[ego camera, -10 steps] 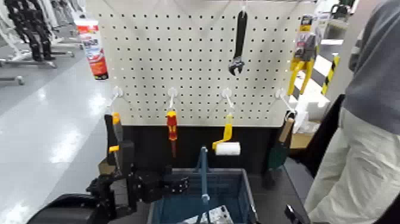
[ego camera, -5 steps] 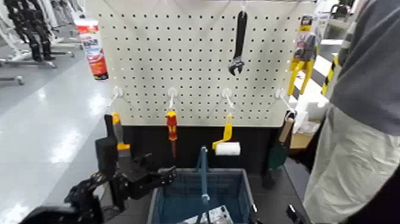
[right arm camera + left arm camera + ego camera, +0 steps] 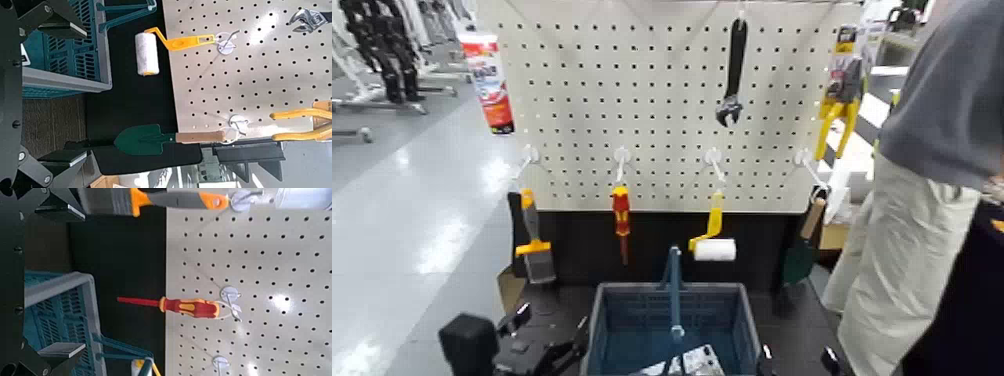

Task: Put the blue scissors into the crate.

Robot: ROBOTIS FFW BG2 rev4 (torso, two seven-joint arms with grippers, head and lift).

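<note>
The crate [image 3: 632, 325] stands low in the middle of the head view, below the pegboard. A white printed card [image 3: 694, 361] lies in it at the frame's bottom edge; no blue scissors handles show on it. My left gripper [image 3: 547, 350] is low, just left of the crate. In the left wrist view the left gripper [image 3: 74, 280] is open and empty, with the crate [image 3: 55, 313] beside it. Only a bit of my right gripper [image 3: 829, 360] shows, right of the crate. In the right wrist view the right gripper [image 3: 78, 92] is open and empty near the crate [image 3: 63, 39].
On the pegboard [image 3: 662, 100] hang a brush [image 3: 532, 250], a red-and-yellow screwdriver [image 3: 621, 215], a paint roller [image 3: 712, 240], a trowel [image 3: 802, 250] and a wrench [image 3: 733, 70]. A person [image 3: 922, 200] stands close at the right.
My left gripper has moved from in front of the brush to beside the crate's left side. The person at the right has shifted.
</note>
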